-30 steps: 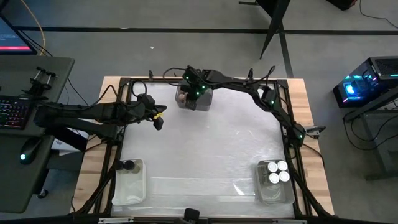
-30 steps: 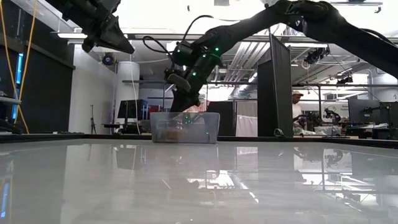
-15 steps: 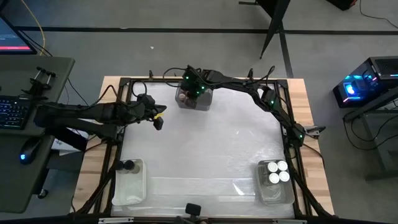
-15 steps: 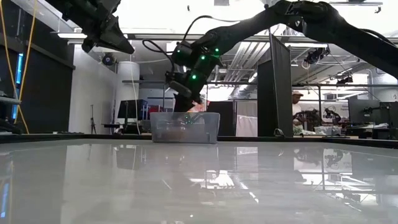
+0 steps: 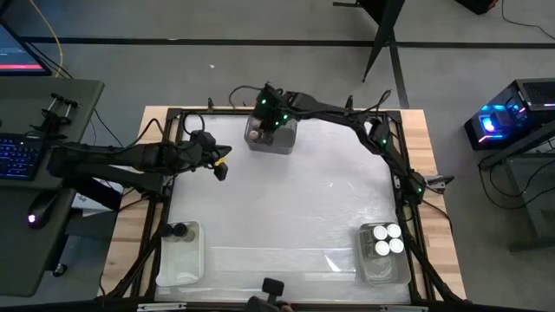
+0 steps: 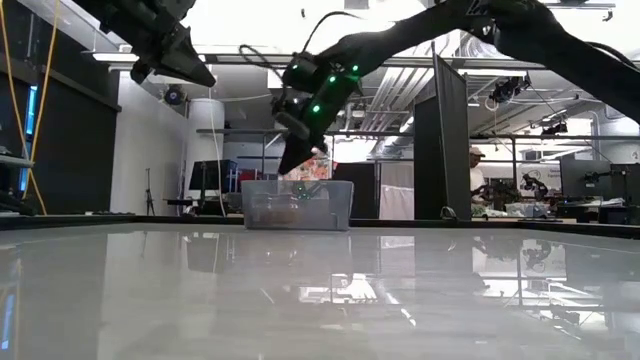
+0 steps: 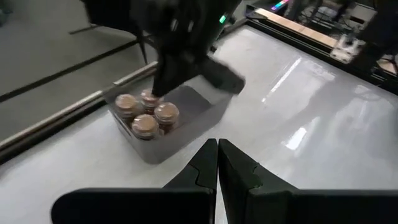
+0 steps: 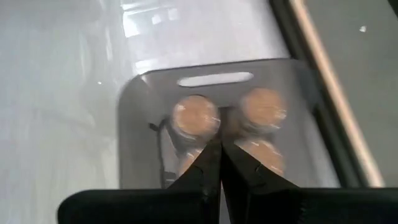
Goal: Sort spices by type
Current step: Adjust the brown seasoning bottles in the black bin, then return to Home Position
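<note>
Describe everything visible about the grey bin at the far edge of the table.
The grey bin is a small rectangular tub of translucent grey plastic with rounded corners and a slot handle in one end wall. It sits upright on the white table near its far edge. Four cork-topped jars stand packed in one end; the other end looks bare. The right gripper, shut, hangs just above it.

A robotics lab: desk keyboard (image 5: 19,154), lit computer tower (image 5: 510,111), monitors (image 6: 588,180) beyond the table

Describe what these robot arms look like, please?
Two slim black jointed arms with black cables looped alongside. The right arm has small green lights glowing near its wrist. Each ends in a hand of two dark pointed fingers: the left hand and the right hand.
</note>
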### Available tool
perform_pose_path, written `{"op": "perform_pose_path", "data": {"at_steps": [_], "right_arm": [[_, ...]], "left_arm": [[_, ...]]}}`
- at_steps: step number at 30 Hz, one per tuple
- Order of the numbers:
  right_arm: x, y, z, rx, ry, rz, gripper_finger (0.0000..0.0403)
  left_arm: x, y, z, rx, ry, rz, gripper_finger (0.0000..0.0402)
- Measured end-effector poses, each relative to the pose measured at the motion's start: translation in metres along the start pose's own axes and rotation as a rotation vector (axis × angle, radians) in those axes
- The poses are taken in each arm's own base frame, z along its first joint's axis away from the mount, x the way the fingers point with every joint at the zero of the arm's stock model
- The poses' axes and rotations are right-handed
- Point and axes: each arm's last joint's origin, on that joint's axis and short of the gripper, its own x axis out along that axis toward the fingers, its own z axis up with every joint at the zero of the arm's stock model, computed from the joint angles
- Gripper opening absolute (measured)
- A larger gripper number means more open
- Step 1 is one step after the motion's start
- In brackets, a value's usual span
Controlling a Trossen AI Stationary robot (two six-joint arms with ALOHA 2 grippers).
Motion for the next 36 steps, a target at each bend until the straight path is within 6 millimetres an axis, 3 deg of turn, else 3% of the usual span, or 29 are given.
{"op": "perform_pose_path", "data": {"at_steps": [8, 13, 16, 19, 23, 29, 33, 36], "right_arm": [[-0.041, -0.037, -0.012, 0.098, 0.088, 0.018, 0.0000], [-0.059, -0.054, -0.024, 0.151, 0.147, 0.104, 0.0000], [-0.071, -0.052, -0.026, 0.132, 0.173, 0.150, 0.0000], [-0.090, -0.046, -0.027, 0.092, 0.201, 0.185, 0.0000], [-0.126, -0.040, -0.026, 0.057, 0.189, 0.218, 0.0000], [-0.190, -0.038, -0.026, 0.046, 0.083, 0.176, 0.0000], [-0.217, -0.031, -0.047, 0.095, 0.028, 0.148, 0.0000], [-0.225, -0.017, -0.076, 0.170, 0.011, 0.141, 0.0000]], "left_arm": [[0.016, 0.011, 0.004, -0.072, -0.015, 0.125, 0.0000], [0.041, 0.026, 0.024, -0.071, -0.010, -0.086, 0.0000], [0.046, 0.023, 0.048, 0.014, -0.211, -0.270, 0.0000], [0.047, 0.021, 0.062, -0.016, -0.364, -0.354, 0.0000], [0.054, 0.019, 0.039, -0.081, -0.356, -0.384, 0.0000], [0.053, 0.011, -0.022, -0.287, -0.462, -0.450, 0.0000], [0.041, 0.005, -0.046, -0.363, -0.533, -0.427, 0.0000], [0.038, 0.000, -0.055, -0.327, -0.485, -0.420, 0.0000]]}}
